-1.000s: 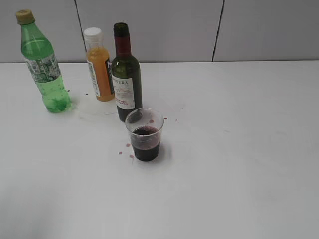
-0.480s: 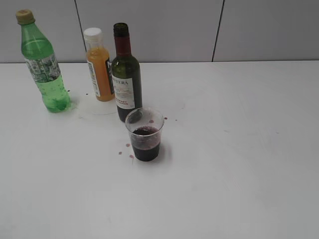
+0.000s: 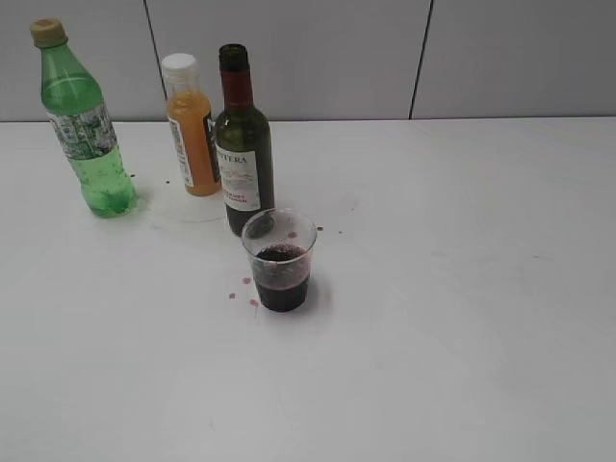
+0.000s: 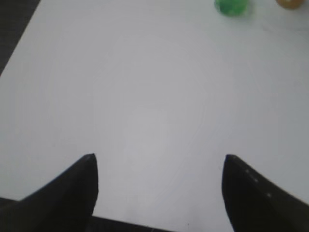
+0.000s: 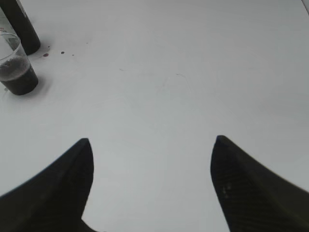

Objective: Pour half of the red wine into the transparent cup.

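White tabletop (image 3: 462,318) fills most of the exterior view, with grey wall panels behind. Upper left stand three bottles: a green soda bottle (image 3: 85,125), an orange juice bottle (image 3: 191,130) and the wine bottle (image 3: 243,144), upright, its long axis vertical and its neck open. Just in front of the wine bottle, slightly right, sits the cup (image 3: 280,260), holding dark red wine (image 3: 281,279) to roughly a third or half of its height. Small red drips spot the table around it.

Neither arm shows in the exterior view. In the right wrist view the right claw (image 5: 150,145) gapes wide over bare table, gripping nothing; cup (image 5: 14,65) and bottle base (image 5: 23,26) lie far off at the upper left of that frame. The left claw (image 4: 159,159) is likewise spread wide and empty, with only the soda bottle's base (image 4: 231,6) and a sliver of orange at the top edge.

I'd say the right arm is nearer the wine, though both hang well apart from it. The pour looks done.
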Controlling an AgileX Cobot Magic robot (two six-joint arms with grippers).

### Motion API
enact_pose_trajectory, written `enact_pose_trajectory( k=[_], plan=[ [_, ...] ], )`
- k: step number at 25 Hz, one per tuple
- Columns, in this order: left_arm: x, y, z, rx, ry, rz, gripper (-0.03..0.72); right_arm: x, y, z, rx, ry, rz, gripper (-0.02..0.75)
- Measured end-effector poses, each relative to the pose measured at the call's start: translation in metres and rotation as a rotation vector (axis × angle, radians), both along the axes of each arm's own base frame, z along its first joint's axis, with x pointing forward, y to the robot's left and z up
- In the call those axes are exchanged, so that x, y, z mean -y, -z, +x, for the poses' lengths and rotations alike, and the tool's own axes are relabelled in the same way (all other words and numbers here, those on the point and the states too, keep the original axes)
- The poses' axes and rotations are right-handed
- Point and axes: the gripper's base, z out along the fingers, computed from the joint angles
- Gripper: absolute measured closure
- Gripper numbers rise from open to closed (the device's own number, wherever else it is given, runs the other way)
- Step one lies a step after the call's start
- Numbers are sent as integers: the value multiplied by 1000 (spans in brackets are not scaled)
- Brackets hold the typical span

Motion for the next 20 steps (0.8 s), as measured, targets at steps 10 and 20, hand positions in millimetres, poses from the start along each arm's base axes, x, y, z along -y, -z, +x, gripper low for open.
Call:
enact_pose_trajectory(
  k=[10, 20],
  plan=[
    [-4, 0, -27, 186, -9, -21, 97, 0, 0, 0, 0, 0, 0, 167],
    [4, -1, -27, 191, 113, 16, 97, 0, 0, 0, 0, 0, -1, 167]
  ],
)
